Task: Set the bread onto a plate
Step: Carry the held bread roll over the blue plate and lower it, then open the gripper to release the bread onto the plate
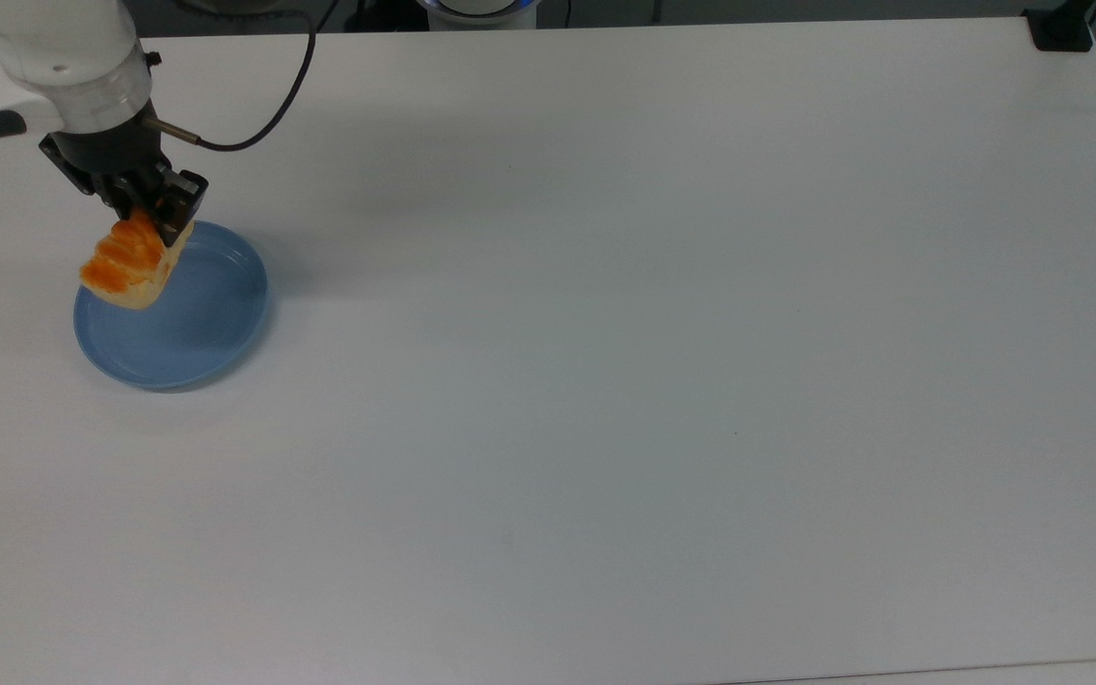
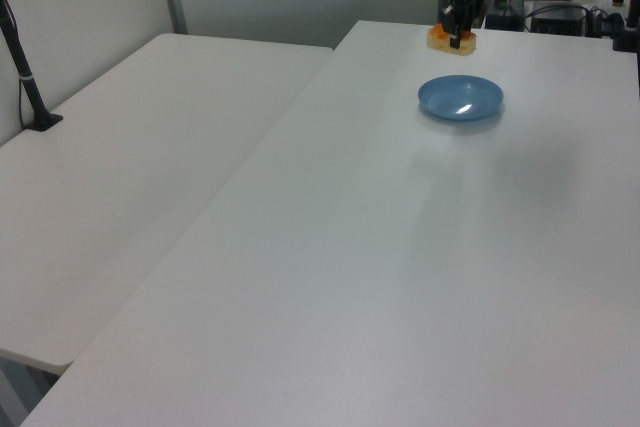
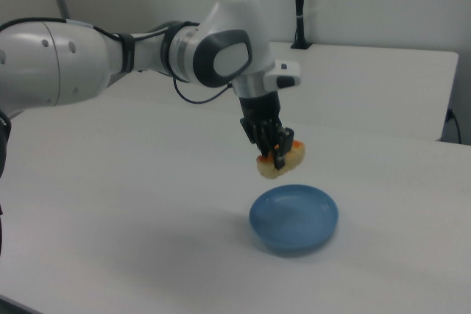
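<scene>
My gripper [image 1: 150, 221] [image 3: 276, 154] [image 2: 455, 35] is shut on the bread [image 1: 127, 264] [image 3: 281, 160] [image 2: 449, 39], an oblong loaf with an orange-brown glazed top and pale sides. The loaf hangs in the air, tilted, above the far-left rim of the light-blue round plate [image 1: 188, 323] [image 3: 294, 218] [image 2: 460, 98] in the top view. In the right view the bread is clearly off the plate, a little above its back-left edge. Nothing lies on the plate.
The white table [image 1: 662, 342] stretches wide to the top view's right. A black cable [image 1: 253, 133] runs from the gripper back toward the arm base. A second white table [image 2: 130, 177] adjoins at the left view's left.
</scene>
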Controlling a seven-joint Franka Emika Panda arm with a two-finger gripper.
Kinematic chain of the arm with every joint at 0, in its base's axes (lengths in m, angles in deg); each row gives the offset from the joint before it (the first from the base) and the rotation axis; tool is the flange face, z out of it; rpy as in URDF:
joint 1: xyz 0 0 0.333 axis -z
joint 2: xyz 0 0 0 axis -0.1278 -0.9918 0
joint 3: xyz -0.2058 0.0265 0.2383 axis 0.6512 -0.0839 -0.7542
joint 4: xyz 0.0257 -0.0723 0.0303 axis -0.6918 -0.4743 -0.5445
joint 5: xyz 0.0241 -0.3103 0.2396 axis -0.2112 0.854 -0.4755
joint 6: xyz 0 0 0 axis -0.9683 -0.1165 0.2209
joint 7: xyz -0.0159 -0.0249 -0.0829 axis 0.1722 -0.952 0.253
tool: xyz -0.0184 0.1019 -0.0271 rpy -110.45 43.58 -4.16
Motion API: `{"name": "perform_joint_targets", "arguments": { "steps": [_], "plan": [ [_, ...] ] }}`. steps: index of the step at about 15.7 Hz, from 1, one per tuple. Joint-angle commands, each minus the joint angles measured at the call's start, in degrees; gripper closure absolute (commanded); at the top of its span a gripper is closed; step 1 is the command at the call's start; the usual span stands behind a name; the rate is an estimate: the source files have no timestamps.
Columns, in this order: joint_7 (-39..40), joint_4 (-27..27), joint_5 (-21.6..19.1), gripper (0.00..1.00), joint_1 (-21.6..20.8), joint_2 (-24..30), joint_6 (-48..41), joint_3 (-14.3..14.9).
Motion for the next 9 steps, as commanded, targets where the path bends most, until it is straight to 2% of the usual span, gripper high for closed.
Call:
{"name": "perform_joint_targets", "arguments": {
  "steps": [1, 6, 9],
  "plan": [
    [0.5, -4.23, -0.02, 0.64, 0.65, 1.01, 1.21, -0.16],
    [-1.78, -10.12, -0.11, 0.64, 0.56, -0.04, 10.77, -0.25],
    [-3.1, -10.39, -0.02, 0.64, 0.56, -2.59, 14.21, -0.25]
  ]
}}
